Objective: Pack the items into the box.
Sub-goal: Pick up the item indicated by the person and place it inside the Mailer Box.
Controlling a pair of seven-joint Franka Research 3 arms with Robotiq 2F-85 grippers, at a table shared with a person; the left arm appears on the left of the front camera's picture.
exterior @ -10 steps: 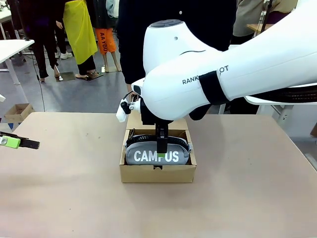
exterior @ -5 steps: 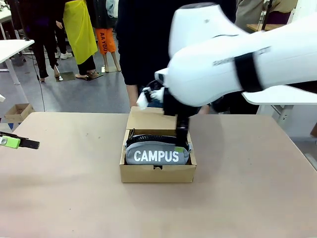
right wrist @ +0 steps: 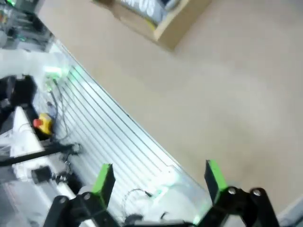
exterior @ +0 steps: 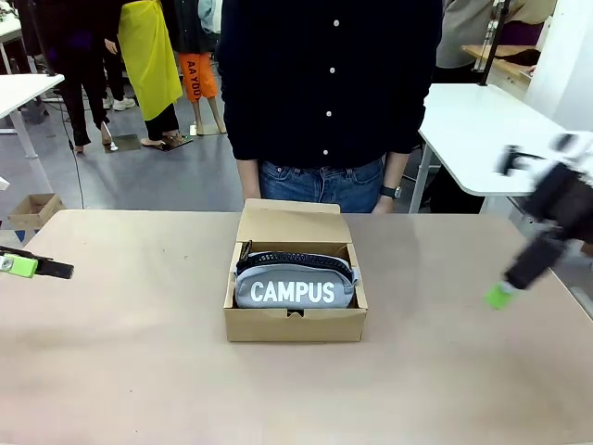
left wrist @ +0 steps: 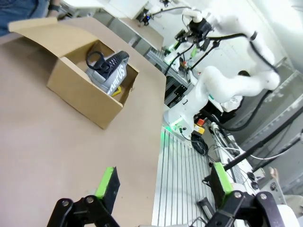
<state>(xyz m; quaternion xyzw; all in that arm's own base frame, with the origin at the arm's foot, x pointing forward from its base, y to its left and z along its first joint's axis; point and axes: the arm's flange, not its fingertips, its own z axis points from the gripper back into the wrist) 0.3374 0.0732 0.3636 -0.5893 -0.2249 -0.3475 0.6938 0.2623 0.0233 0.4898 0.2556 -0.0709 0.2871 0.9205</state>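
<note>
Right arm has pulled clear of the box: a second ago it hung over it with its fingers down at the pouch, now the right gripper is a blur out at the table's right edge, fingers spread wide, nothing in them. Pouch sits inside the box, lettering facing the robot, same spot as earlier, so that placement looks done. A yellow sliver under the pouch in the left wrist view is probably the knife; stapler can't be made out. Lid flap still stands open, so closing it likely remains. Left gripper is unchanged at the left edge, fingers wide, empty. Person stands behind the box.
</note>
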